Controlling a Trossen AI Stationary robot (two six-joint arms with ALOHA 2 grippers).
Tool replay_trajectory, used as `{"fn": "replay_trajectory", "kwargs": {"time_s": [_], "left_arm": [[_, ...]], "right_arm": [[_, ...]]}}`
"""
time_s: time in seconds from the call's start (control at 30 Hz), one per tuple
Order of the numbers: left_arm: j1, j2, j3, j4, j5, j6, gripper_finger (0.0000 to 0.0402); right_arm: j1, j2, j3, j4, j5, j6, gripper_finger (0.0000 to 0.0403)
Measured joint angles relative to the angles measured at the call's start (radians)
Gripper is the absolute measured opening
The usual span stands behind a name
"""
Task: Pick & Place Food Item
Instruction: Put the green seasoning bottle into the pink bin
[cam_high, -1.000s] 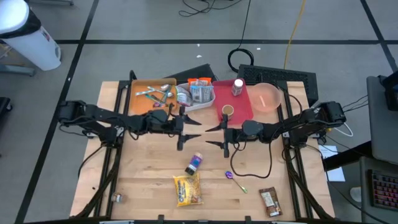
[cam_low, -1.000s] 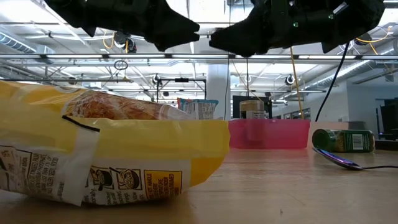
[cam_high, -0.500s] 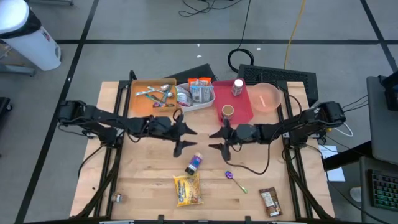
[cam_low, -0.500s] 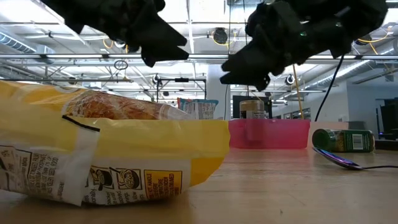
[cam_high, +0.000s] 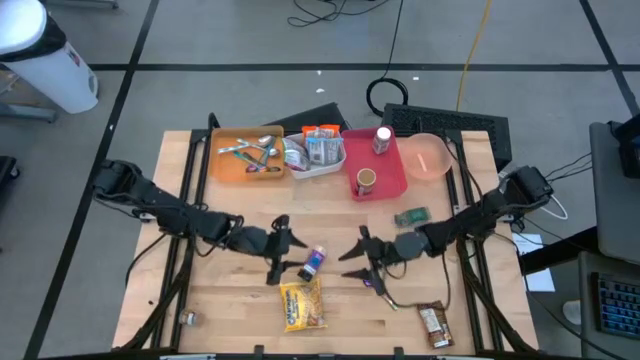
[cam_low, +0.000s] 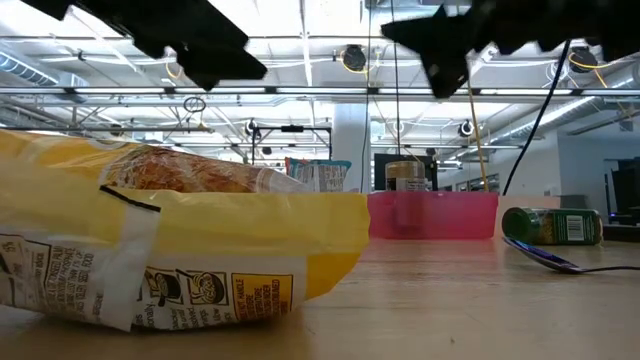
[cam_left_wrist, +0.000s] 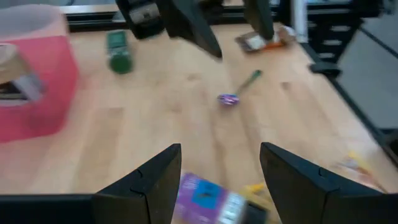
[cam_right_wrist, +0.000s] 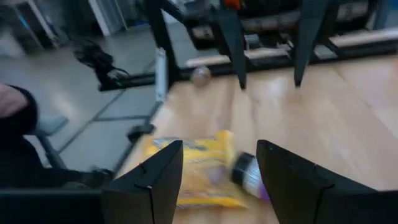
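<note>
Nothing is picked yet: both the left gripper (cam_high: 277, 255) and right gripper (cam_high: 358, 260), jaws spread and empty, flank the purple-labelled jar (cam_high: 314, 262), just beyond the yellow snack bag (cam_high: 302, 304).

Printed panels and a label show on the yellow food bag (cam_low: 170, 240) and green jar (cam_low: 553, 226), and some text is legible on the bag.

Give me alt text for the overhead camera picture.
Two dark arms reach over a wooden table, the left end effector and right end effector open either side of a small purple-labelled bottle. A yellow snack bag lies just below.
</note>
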Motion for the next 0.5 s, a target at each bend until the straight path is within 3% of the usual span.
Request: {"fn": "replay_trajectory", "kwargs": {"time_s": [0.23, 0.5], "left_arm": [[-0.09, 0.0, 0.0, -0.001, -0.04, -0.029, 0.0227], [-0.13, 0.0, 0.0, -0.001, -0.053, -0.036, 0.0227]], "right_arm": [[0.135, 0.0, 0.0, 0.057, 0.096, -0.044, 0.0196], [0.208, -0.059, 0.0, 0.095, 0.115, -0.147, 0.0196]]}}
